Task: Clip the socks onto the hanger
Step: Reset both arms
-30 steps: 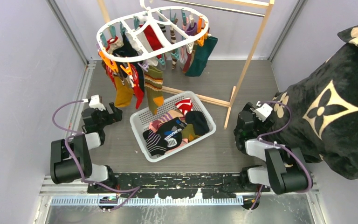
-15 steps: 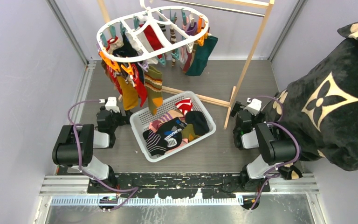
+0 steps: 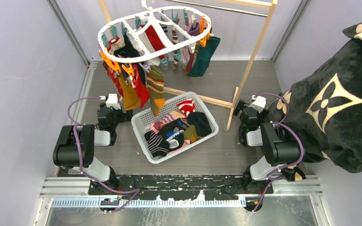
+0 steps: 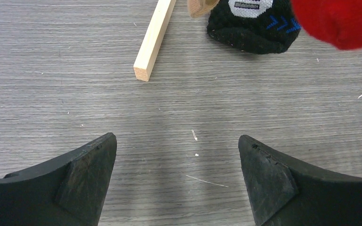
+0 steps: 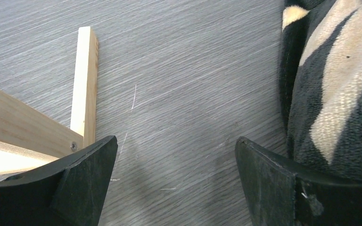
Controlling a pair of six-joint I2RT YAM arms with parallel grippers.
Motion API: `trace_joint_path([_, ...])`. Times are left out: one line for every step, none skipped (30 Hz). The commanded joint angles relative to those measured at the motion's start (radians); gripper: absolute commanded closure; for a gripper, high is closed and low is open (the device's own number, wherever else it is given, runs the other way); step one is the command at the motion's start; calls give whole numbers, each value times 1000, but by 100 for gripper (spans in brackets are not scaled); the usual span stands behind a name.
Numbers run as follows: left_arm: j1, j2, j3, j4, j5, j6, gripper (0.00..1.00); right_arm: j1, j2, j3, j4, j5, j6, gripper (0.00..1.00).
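From above, the left hand (image 3: 109,115) was a dark lump under its white camera block. Its fingers could not be told apart there, and the same held for the right hand (image 3: 245,114). The hanger (image 3: 114,22) hung well ahead of the left hand and above it, its hook cut off by the frame's top edge. Clipped socks (image 3: 155,89) drooped from its pegs, overlapping so that few could be counted. More socks lay heaped in the white basket (image 3: 206,111), between the two hands and just to the left hand's right. The black blanket (image 3: 339,99) bulked at the right hand's right side and ran out of frame. The wooden rack (image 3: 252,61) stood ahead of the right hand.

The left wrist view settled what the top view left open. The left hand (image 4: 175,139) was spread wide over the grey bench (image 4: 52,70), nothing between its fingers. Ahead lay the sawn end of a wooden bar (image 4: 152,42). Beyond it to the right were a black sock (image 4: 252,28) and a blurred red sock (image 4: 344,21), both cropped at the top. Neither hanger nor basket appeared here.

In the right wrist view, the right hand (image 5: 175,140) was likewise spread and empty. A rack foot (image 5: 85,80) stood ahead to its left, and the blanket (image 5: 330,94) was close to its right finger. No socks showed in this view.
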Motion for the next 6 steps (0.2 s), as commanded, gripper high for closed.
trace_joint_path([-5, -12, 16, 41, -17, 24, 0, -4, -22, 22, 21, -13, 9, 0])
trace_joint_path([-4, -13, 16, 41, -17, 25, 0, -5, -21, 23, 22, -13, 10, 0])
trace_joint_path([-5, -13, 16, 41, -17, 24, 0, -4, -19, 23, 23, -15, 10, 0])
trace_joint_path([-5, -12, 16, 41, -17, 24, 0, -5, -19, 23, 21, -14, 10, 0])
trace_joint_path([-5, -12, 16, 41, -17, 25, 0, -5, -19, 23, 22, -14, 9, 0])
trace_joint_path([-5, -13, 16, 41, -17, 24, 0, -5, -21, 22, 22, -14, 10, 0])
